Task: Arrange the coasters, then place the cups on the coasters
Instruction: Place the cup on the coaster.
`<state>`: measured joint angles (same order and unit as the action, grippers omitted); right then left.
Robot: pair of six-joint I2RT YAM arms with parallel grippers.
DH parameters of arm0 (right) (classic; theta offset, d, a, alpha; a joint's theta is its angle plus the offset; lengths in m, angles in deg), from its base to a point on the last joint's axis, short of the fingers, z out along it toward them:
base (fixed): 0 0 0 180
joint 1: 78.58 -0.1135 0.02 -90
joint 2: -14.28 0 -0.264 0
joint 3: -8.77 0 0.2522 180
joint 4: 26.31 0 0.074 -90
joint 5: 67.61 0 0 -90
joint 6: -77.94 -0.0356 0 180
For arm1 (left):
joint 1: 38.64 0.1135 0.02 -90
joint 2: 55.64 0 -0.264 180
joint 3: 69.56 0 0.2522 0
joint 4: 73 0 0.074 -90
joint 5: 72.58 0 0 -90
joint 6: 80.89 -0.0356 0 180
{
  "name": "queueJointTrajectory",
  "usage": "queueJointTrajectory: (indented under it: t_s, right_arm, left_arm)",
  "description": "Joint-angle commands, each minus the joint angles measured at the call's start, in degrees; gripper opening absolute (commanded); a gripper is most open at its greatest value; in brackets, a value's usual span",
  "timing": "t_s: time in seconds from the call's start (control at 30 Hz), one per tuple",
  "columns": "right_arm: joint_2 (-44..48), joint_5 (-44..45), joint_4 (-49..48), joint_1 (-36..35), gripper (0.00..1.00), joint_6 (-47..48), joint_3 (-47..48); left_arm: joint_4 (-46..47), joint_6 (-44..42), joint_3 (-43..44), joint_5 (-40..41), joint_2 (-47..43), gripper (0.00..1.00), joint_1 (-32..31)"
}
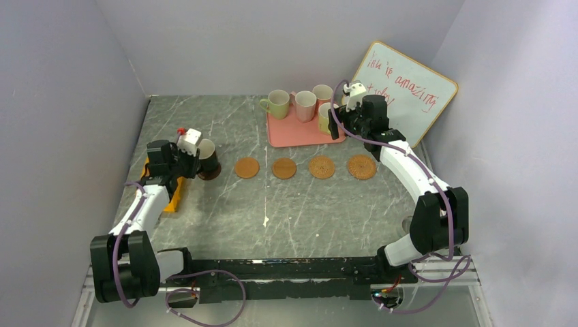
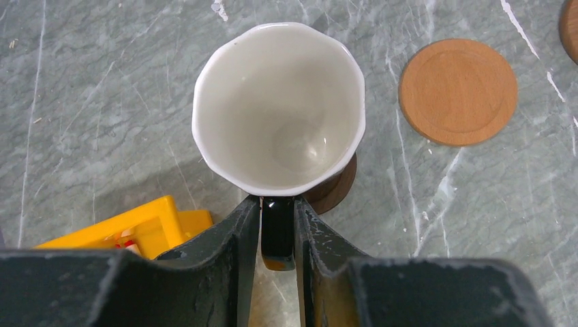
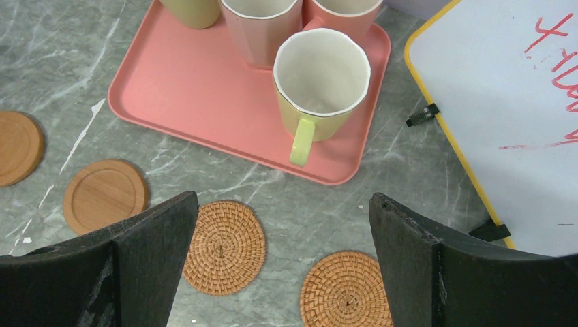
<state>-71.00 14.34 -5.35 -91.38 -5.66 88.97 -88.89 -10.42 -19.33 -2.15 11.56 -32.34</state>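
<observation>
Left gripper [image 2: 278,206] closed on the handle of the dark brown cup [image 2: 279,102], which stands over the dark brown coaster [image 2: 339,192] near the tabletop's [image 1: 225,218] left edge; whether the cup rests on that disc cannot be told. Right gripper [image 3: 283,204], jaws fully apart and holding nothing, hangs just short of the pale green cup [image 3: 320,82], one of four cups on the pink tray [image 3: 191,102] toward the far right corner. Four tan coasters [image 1: 284,168] lie in a row across the tabletop's middle.

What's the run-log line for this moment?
left gripper: shut on dark cup handle | dark cup: on dark coaster | right gripper: open, by green cup on tray | tan coasters: four, bare
</observation>
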Motion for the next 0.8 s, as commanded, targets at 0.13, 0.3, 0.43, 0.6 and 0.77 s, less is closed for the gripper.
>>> queueJointTrajectory:
  t_s: [0.13, 0.3, 0.43, 0.6, 0.77]
  right_arm:
    - [1.6, -1.3, -2.0, 0.1, 1.0, -0.4, -0.1]
    - [1.4, -1.4, -1.9, 0.1, 1.0, -0.4, -0.1]
    - [1.7, -1.4, -2.0, 0.1, 1.0, -0.4, -0.1]
    - [1.6, -1.4, -2.0, 0.1, 1.0, -0.4, -0.1]
    - [1.7, -1.4, -2.0, 0.1, 1.0, -0.4, -0.2]
  left_arm:
    - [0.1, -1.8, 2.2, -0.9, -1.4, 0.27, 0.3]
    - [-0.1, -1.8, 1.4, -1.0, -3.4, 0.24, 0.3]
    - [-0.4, -1.8, 1.0, -0.6, -4.7, 0.22, 0.3]
    - [0.0, -2.0, 0.3, 0.0, -5.5, 0.22, 0.3]
    - [0.0, -2.1, 0.3, -0.1, -5.0, 0.23, 0.3]
